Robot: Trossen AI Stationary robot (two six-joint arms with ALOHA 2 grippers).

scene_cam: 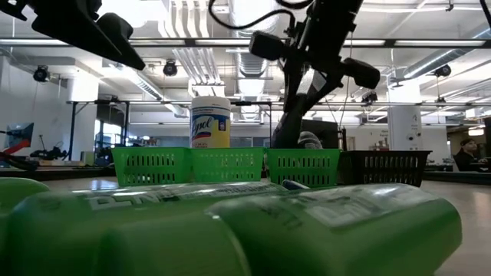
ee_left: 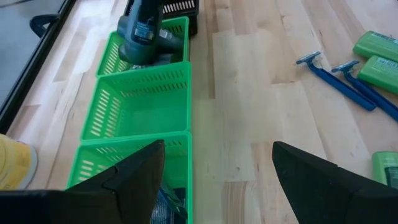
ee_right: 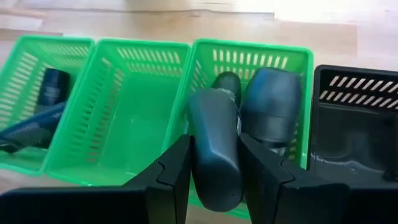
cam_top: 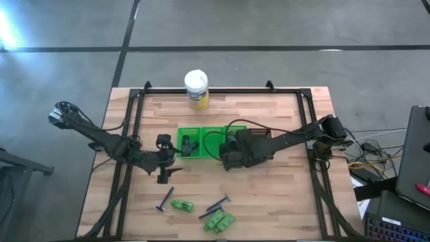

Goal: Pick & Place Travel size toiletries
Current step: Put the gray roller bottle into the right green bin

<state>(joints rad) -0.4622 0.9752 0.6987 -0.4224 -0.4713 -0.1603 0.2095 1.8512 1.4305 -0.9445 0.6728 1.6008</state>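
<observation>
- The right gripper (ee_right: pixel 214 171) hangs over the third green basket (ee_right: pixel 292 56) in the row, and its two fingers pinch a dark grey bottle (ee_right: pixel 214 149) that points down into that basket.
- A second dark grey bottle (ee_right: pixel 272 112) already lies in the same basket, just beside the held one.
- Next to that basket stands a black basket (ee_right: pixel 354 81), touching its side.
- The middle green basket (ee_right: pixel 124 106) shows only its own mesh floor from the right wrist.
- The far green basket (ee_right: pixel 28 62) in the row holds a dark bottle (ee_right: pixel 53 84) and another dark bottle (ee_right: pixel 28 127) lying across the bottom.
- The left gripper (ee_left: pixel 217 168) hovers over the bare table (ee_left: pixel 249 93) beside the row of baskets, its fingers spread wide with nothing between them.
- Near the front edge of the table, loose items lie well apart from the baskets: two blue razors (ee_left: pixel 345 78) side by side, one more razor (cam_top: pixel 164 200) off by itself, a single bright green bottle (cam_top: pixel 181 205) just beside it, and a small cluster of green bottles (cam_top: pixel 218 220).
- A white-lidded jar with a yellow label (cam_top: pixel 196 89) stands upright at the back edge of the table, behind the baskets.
- From table height, the green bottles fill the foreground, with the basket row and the jar behind them.
</observation>
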